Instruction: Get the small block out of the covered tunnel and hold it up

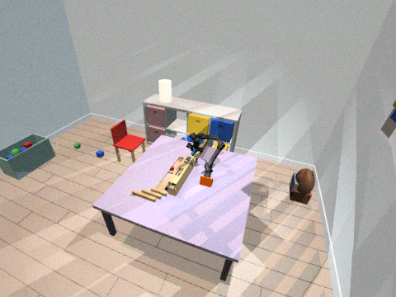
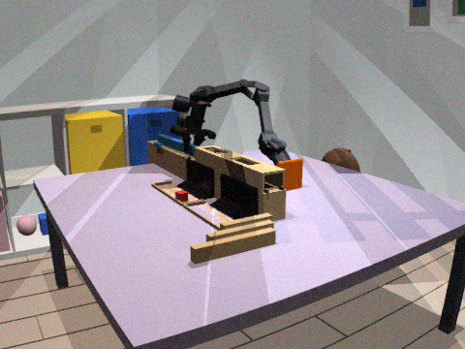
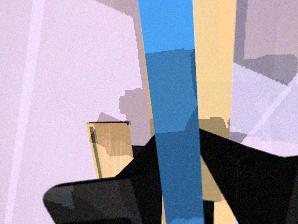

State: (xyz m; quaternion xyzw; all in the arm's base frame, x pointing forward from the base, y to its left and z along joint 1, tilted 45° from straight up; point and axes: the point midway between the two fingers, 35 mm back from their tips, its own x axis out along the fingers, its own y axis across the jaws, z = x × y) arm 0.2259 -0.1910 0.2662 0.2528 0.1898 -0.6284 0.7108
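Observation:
The wooden tunnel stands lengthwise on the table, with openings in its top and dark openings in its side. The blue handle is a long bar lying along the wooden channel at the tunnel's far end. My gripper is shut on the blue handle, with one black finger on each side of it. The cage and anything inside it are hidden by the tunnel. A small red cube rests in a narrow, shallow wooden tray beside the tunnel, outside it.
Three loose wooden rods lie near the tunnel's near end. An orange panel stands by the arm's base, on the tunnel's other side from the tray. The shelf stands behind the table.

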